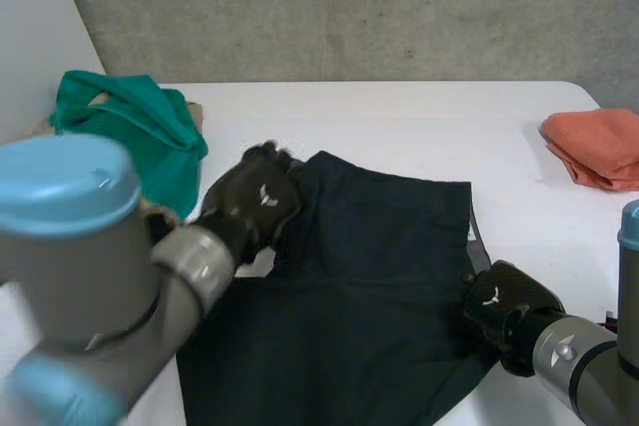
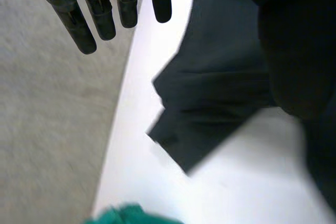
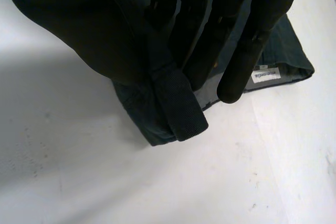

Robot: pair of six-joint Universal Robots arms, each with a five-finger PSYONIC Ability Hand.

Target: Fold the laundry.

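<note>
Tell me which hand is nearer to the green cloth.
Left. The left hand is at the far left corner of the dark garment, just beside the green cloth. The right hand holds the garment's right edge, on the other side.

Your white worktop [image 1: 399, 117] carries a dark blue garment [image 1: 369, 286], spread across the lower middle of the frame. At the upper left you have a bunched green cloth [image 1: 140, 132], and at the right edge a folded orange cloth [image 1: 597, 147], both apart from the garment.
</note>
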